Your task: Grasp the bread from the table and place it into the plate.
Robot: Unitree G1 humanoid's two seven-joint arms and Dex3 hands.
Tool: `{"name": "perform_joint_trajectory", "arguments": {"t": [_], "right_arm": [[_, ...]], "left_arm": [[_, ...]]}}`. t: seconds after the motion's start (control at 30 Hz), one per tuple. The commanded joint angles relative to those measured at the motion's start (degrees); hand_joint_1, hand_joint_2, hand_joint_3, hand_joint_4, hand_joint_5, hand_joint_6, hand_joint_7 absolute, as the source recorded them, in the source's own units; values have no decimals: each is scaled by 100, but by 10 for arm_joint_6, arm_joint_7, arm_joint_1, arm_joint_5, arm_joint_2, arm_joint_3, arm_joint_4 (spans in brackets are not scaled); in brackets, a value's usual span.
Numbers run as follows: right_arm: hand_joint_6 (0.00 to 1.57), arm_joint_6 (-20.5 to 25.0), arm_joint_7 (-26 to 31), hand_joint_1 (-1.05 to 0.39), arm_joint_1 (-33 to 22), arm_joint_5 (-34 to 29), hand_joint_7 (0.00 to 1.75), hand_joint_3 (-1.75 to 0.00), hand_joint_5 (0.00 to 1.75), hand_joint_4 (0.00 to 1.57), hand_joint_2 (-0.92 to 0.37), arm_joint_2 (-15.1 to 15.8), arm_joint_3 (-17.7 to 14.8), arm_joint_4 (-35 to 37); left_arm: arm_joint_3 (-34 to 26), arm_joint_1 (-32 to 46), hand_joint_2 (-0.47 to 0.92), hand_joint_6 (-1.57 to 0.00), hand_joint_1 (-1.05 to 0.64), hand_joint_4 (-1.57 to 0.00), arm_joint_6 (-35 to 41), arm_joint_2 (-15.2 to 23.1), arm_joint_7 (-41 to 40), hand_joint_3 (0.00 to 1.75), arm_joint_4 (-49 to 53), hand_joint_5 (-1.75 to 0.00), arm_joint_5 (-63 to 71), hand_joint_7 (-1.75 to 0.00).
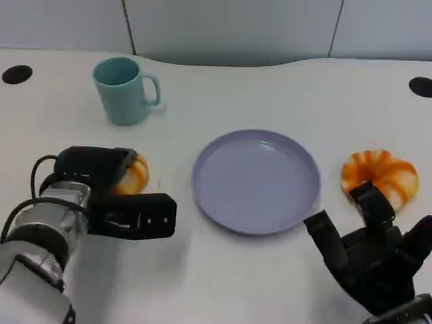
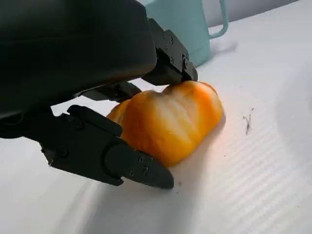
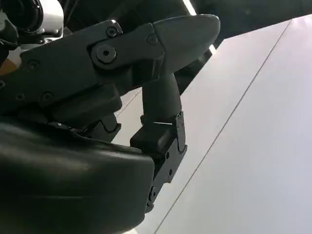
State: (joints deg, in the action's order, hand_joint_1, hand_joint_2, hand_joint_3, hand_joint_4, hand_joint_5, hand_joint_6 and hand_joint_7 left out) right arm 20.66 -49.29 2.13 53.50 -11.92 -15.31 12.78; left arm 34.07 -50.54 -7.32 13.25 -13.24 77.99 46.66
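An orange bread roll lies on the white table left of the lavender plate. My left hand is open around it. In the left wrist view the roll rests on the table, with the fingers at its far side and the thumb at its near side. A second, twisted orange-and-white bread lies right of the plate. My right hand hovers just in front of that bread with its fingers closed and nothing in them. The right wrist view shows that hand close up.
A teal mug stands at the back left, behind the roll, and appears as the mug in the left wrist view. Two black holes sit near the table's far corners. Bare tabletop lies in front of the plate.
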Motion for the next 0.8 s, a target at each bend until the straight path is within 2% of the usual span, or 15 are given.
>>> {"name": "perform_joint_trajectory", "arguments": {"t": [0.03, 0.1, 0.23, 0.37, 0.4, 0.43, 0.5, 0.53, 0.7, 0.73, 0.8], "right_arm": [[71, -1, 2, -59, -5, 6, 175, -9, 175, 91, -92, -4, -1, -8], [71, -1, 2, -59, -5, 6, 175, -9, 175, 91, -92, -4, -1, -8], [71, 14, 8, -60, -17, 18, 175, -8, 175, 91, -92, -6, -1, -19], [71, 8, 10, -60, -20, 19, 175, -7, 175, 91, -92, -11, 1, -21], [71, 4, 10, -60, -21, 17, 175, -8, 175, 91, -92, -12, 2, -22], [70, 2, 9, -61, -22, 16, 175, -8, 175, 91, -92, -13, 3, -22], [70, 0, 9, -61, -23, 16, 175, -9, 175, 91, -92, -13, 4, -22], [70, -1, 9, -61, -23, 16, 175, -9, 175, 91, -92, -13, 5, -22], [70, -2, 10, -61, -24, 17, 175, -9, 175, 91, -92, -12, 6, -23], [70, 1, 12, -61, -19, 18, 175, -9, 175, 91, -92, -11, 4, -16], [70, 1, 11, -60, -13, 18, 175, -8, 175, 91, -92, -9, 3, -6]], "left_arm": [[10, 17, 79, -67, -24, -88, 5, 1, 15, 0, 9, -4, 2, -2], [11, 17, 79, -67, -24, -88, 6, 1, 15, 0, 9, -4, 1, -1], [16, 33, 87, -95, -9, -102, -6, 7, -16, 1, 9, -10, 2, -11], [7, 33, 88, -106, -1, -111, -39, 21, -49, 1, 4, -16, -11, -13], [4, 32, 86, -109, 0, -111, -46, 25, -60, 0, 2, -32, -13, -15], [3, 31, 85, -111, 1, -94, -51, 28, -67, 0, 1, -75, -15, -17], [2, 31, 84, -112, 1, -81, -55, 29, -72, 0, 1, -105, -15, -19], [2, 31, 84, -112, 1, -79, -56, 29, -73, 0, 1, -109, -16, -19], [3, 31, 84, -112, 1, -77, -57, 29, -74, 0, 2, -114, -17, -20], [-6, 28, 81, -112, 2, -79, -100, 59, -125, 0, -28, -108, -20, -19], [-19, 24, 73, -119, 3, -105, -160, 101, -193, 1, -70, -57, -23, -10]]}}
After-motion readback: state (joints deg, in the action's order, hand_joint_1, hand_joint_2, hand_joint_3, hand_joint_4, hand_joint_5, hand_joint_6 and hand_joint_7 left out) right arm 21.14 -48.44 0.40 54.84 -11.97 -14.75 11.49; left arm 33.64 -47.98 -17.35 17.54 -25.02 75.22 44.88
